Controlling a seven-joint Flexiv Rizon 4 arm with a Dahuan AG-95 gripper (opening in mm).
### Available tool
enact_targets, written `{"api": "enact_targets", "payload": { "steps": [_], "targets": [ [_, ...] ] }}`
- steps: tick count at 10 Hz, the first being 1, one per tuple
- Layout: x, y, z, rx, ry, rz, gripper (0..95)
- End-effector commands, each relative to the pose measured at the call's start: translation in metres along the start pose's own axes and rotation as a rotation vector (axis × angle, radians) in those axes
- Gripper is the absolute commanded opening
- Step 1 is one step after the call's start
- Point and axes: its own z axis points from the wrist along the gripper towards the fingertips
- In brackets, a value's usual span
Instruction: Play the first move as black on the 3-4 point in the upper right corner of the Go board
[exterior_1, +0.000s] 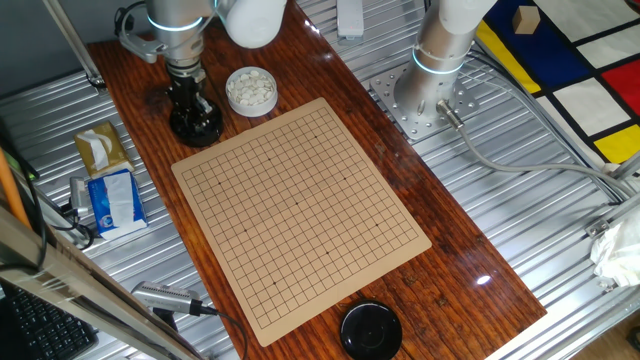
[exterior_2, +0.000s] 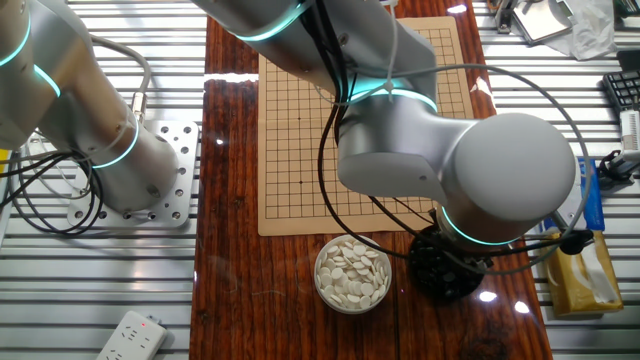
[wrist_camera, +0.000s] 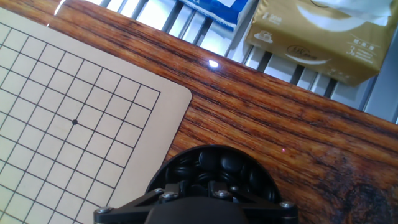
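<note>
1. While the gripper (exterior_1: 194, 105) hangs straight down into the black bowl (exterior_1: 196, 127) at the board's far left corner in one fixed view, the Go board (exterior_1: 300, 215) lies bare of stones; the white stones (exterior_1: 250, 90) sit in their own bowl just beside; a lid (exterior_1: 371, 330) rests at the near edge; the jaws cannot be read from here.
2. Seen from the other fixed view, the arm's wrist hides the gripper; much of the bowl shows, just right of the white stones; no 3-4 point can be fixed with confidence.
3. Along the hand view, the black stones (wrist_camera: 225, 165) lie heaped directly beneath the fingers, the board corner to the left; whether the jaws are apart or pinching a stone I cannot tell; my judgement is that the pick comes first, then a carry across the board.
</note>
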Motion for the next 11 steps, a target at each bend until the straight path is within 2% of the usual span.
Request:
{"api": "enact_targets", "payload": {
  "steps": [1,2,7,8,11],
  "targets": [
    [0.0002,0.0,-0.0004,0.0,0.0,0.003,19.0],
    [0.0002,0.0,-0.0004,0.0,0.0,0.005,0.0],
    [0.0001,0.0,-0.0006,-0.001,0.001,0.006,0.0],
    [0.0001,0.0,-0.0006,-0.001,0.001,0.002,19.0],
    [0.0001,0.0,-0.0006,-0.001,0.001,-0.002,19.0]
  ]
}}
